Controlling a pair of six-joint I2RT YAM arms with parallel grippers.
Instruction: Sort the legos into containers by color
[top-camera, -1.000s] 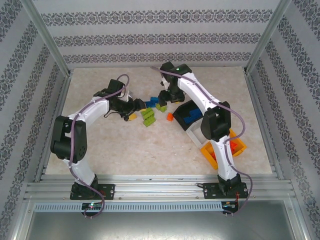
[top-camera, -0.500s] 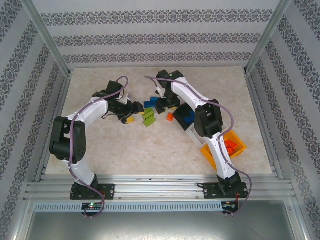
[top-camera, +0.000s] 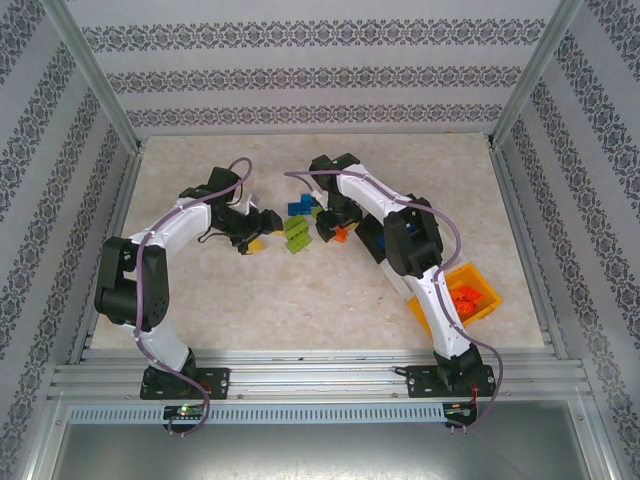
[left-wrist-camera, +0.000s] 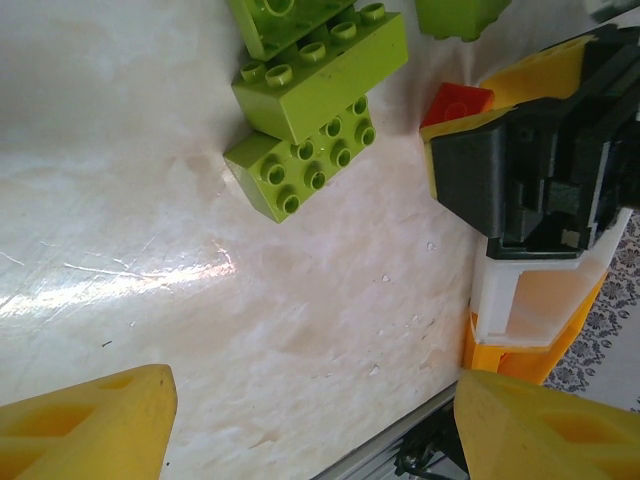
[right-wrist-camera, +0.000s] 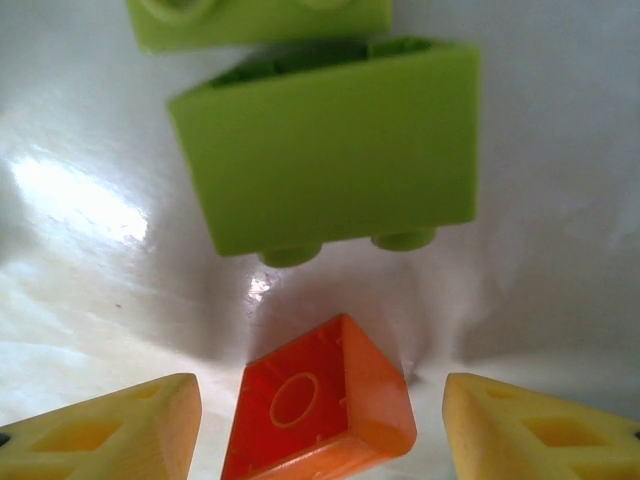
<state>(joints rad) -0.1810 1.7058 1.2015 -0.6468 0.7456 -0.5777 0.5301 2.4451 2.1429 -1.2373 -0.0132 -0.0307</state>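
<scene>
- Looking down from the top camera: the loose legos were clustered near the middle of the table (top-camera: 300, 310), slightly toward its far edge. The blue legos (top-camera: 299, 208) lay farthest back, with the green legos (top-camera: 296, 234) just nearer.
- Left gripper (top-camera: 262, 232) was held above the table, just left of the green legos. Right gripper (top-camera: 333, 230) was low on their right, at an orange-red lego (top-camera: 342, 235). I couldn't tell either jaw gap from up there.
- Orange-yellow bin (top-camera: 478, 281) sat toward the table's near right corner, with orange-red legos (top-camera: 462, 296) inside it.
- Left wrist camera: left gripper (left-wrist-camera: 320, 430) was spread wide. Its yellow fingertips (left-wrist-camera: 90, 420) sat at the two bottom corners with bare table (left-wrist-camera: 150, 250) between them, and it held nothing.
- Green legos (left-wrist-camera: 320, 90) were ahead of it, studs up. Two of them were touching, and both were well clear of the fingers.
- Right gripper (left-wrist-camera: 478, 100) showed beyond the greens, with the orange-red lego (left-wrist-camera: 455, 104) at its yellow finger ends.
- Right wrist camera: right gripper (right-wrist-camera: 320, 430) was spread, with one yellow fingertip (right-wrist-camera: 110, 430) on each side of the orange-red lego (right-wrist-camera: 320, 410).
- That lego sat tilted on the table between the tips. A gap showed on both sides, so it was straddled, not clamped.
- A green lego (right-wrist-camera: 330, 160) lay on its side just past it, studs pointing back toward the gripper. Another green lego (right-wrist-camera: 260, 20) lay beyond that, at the frame top.
</scene>
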